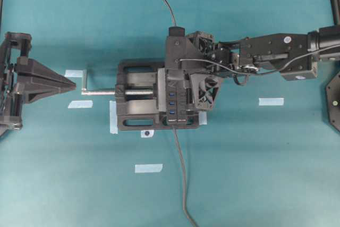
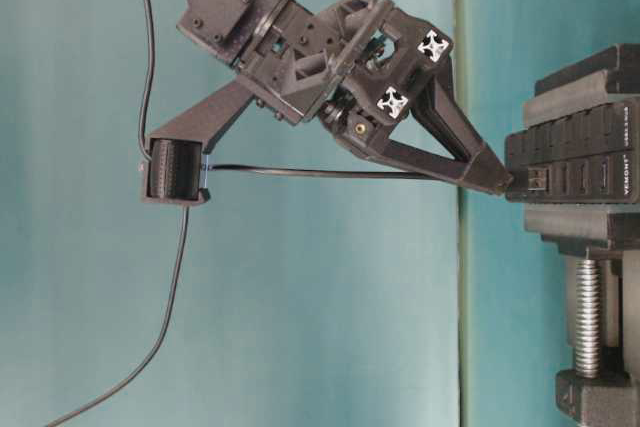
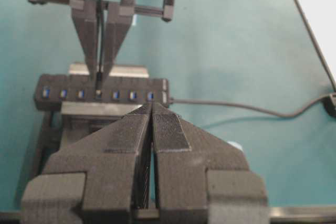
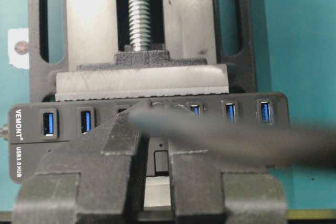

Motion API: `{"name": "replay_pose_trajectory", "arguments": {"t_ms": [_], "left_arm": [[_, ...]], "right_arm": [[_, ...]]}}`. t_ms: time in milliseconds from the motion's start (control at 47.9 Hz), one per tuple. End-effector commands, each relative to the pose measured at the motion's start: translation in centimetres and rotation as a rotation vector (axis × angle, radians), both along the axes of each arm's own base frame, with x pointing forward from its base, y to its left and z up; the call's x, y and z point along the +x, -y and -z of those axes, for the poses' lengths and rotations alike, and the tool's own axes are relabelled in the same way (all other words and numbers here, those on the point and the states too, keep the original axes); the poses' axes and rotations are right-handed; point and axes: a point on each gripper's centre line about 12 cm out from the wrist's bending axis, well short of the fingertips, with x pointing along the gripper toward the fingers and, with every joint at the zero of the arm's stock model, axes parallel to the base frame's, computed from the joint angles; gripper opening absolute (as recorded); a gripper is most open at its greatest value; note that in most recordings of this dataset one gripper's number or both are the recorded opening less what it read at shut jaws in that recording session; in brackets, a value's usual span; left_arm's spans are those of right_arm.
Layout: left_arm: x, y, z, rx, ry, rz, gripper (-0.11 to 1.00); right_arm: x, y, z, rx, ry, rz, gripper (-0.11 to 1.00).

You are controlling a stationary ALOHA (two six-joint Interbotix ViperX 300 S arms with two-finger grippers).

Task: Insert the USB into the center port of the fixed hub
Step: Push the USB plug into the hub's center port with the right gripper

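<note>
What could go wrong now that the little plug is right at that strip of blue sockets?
The USB, pinched at the very tips of the right fingers, might slip or tilt as it is pushed. The ports on the fixed hub sit close together, so it could jam against an edge. Its trailing cable might tug it askew.

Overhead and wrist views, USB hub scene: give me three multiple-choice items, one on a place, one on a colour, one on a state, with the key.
1. Where is the fixed hub?
A. Clamped in the vise
B. Loose on the table
C. Held by the left gripper

2. What colour are the port inserts?
A. Red
B. Blue
C. White

3. How is the left gripper?
A. Shut on the USB
B. Wide open
C. Shut, holding nothing

Key: 1 A, the vise grips the hub in the overhead view. 2 B, blue slots show along the hub. 3 C, its fingers meet empty, while the right gripper carries the USB at the hub.
</note>
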Motion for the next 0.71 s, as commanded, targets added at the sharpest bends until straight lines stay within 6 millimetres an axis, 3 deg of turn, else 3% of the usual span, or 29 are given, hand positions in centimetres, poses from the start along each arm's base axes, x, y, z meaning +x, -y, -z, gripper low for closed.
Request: {"name": "replay_pose_trajectory", "arguments": {"t_ms": [0, 689], "left_arm": [[0.22, 0.04, -0.78, 0.000, 0.023, 0.001, 0.00], [0.22, 0.04, -0.80, -0.001, 0.025, 0.001, 0.00]], "right_arm": [[0.22, -0.04, -0.61, 0.006, 0.022, 0.008, 0.08], [0.09, -0.12, -0.34, 0.008, 0.005, 0.007, 0.08]]}}
